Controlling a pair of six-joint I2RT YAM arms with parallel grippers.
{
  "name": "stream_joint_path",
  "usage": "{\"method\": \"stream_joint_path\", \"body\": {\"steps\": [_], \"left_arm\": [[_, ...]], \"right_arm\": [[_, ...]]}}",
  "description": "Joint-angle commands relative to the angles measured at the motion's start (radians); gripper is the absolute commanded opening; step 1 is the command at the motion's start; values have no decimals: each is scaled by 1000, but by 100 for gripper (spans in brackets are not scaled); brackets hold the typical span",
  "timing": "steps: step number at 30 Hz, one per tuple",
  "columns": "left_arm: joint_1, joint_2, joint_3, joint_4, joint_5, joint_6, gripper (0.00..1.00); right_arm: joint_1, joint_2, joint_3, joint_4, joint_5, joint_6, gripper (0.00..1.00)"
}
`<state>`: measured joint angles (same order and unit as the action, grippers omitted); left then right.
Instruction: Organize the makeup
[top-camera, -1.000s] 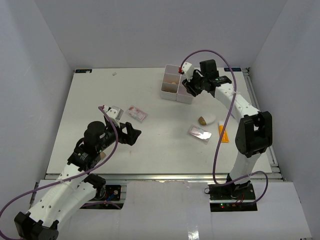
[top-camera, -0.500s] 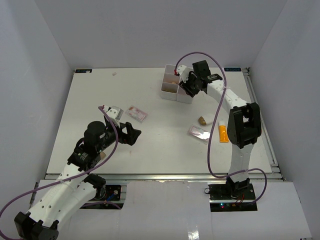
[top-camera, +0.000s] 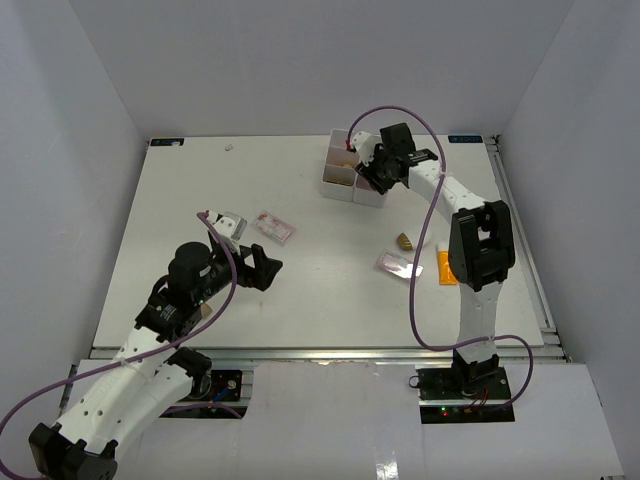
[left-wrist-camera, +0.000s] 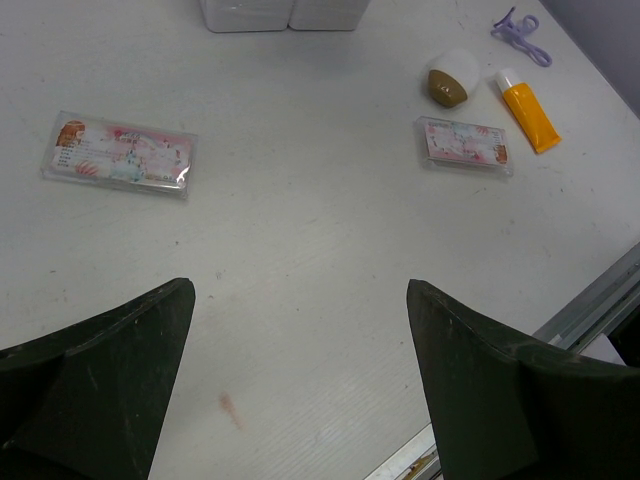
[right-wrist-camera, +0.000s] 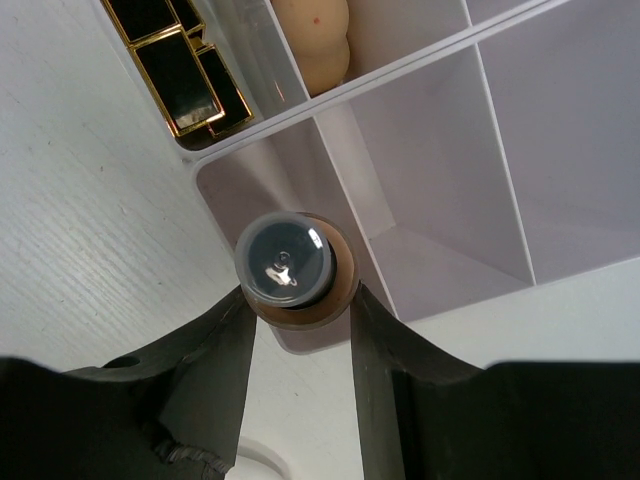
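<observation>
My right gripper (right-wrist-camera: 300, 300) is shut on the tan dark-capped bottle (right-wrist-camera: 293, 270), holding it cap-up over a near compartment of the white box (right-wrist-camera: 420, 70). Other compartments hold black-gold lipsticks (right-wrist-camera: 180, 70) and a beige egg sponge (right-wrist-camera: 312, 40). In the top view the right gripper (top-camera: 372, 172) is at the box (top-camera: 340, 181). My left gripper (left-wrist-camera: 300, 370) hangs open above bare table, nothing between its fingers. On the table lie two pink flat packets (left-wrist-camera: 120, 155) (left-wrist-camera: 465, 142), an orange tube (left-wrist-camera: 528, 110) and a white piece with a brown end (left-wrist-camera: 450, 82).
A purple clip (left-wrist-camera: 520, 25) lies beyond the orange tube near the right table edge. The table's metal front rail (left-wrist-camera: 600, 300) runs close to the left gripper. White walls enclose the table on three sides.
The right arm has lowered the bottle over the white box. The left arm has not moved.
</observation>
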<state>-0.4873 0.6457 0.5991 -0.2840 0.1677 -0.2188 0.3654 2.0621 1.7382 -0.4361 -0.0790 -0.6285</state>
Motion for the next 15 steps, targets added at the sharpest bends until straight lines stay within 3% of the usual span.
{"method": "stream_joint_path", "body": {"steps": [1,4,7,15], "left_arm": [[4,0,-2,12,6,-4,98],[4,-1,-2,12,6,-4,98],[4,-2,-2,12,6,-2,98],[4,-1,-5,12,-5,-9,98]], "right_arm": [[10,-14,12,76,47,-1,46],[12,-28,-11,94,56,-8,65],[12,-39,-25,97,56,-8,73],[17,-134,-65,65,-8,19,77]]}}
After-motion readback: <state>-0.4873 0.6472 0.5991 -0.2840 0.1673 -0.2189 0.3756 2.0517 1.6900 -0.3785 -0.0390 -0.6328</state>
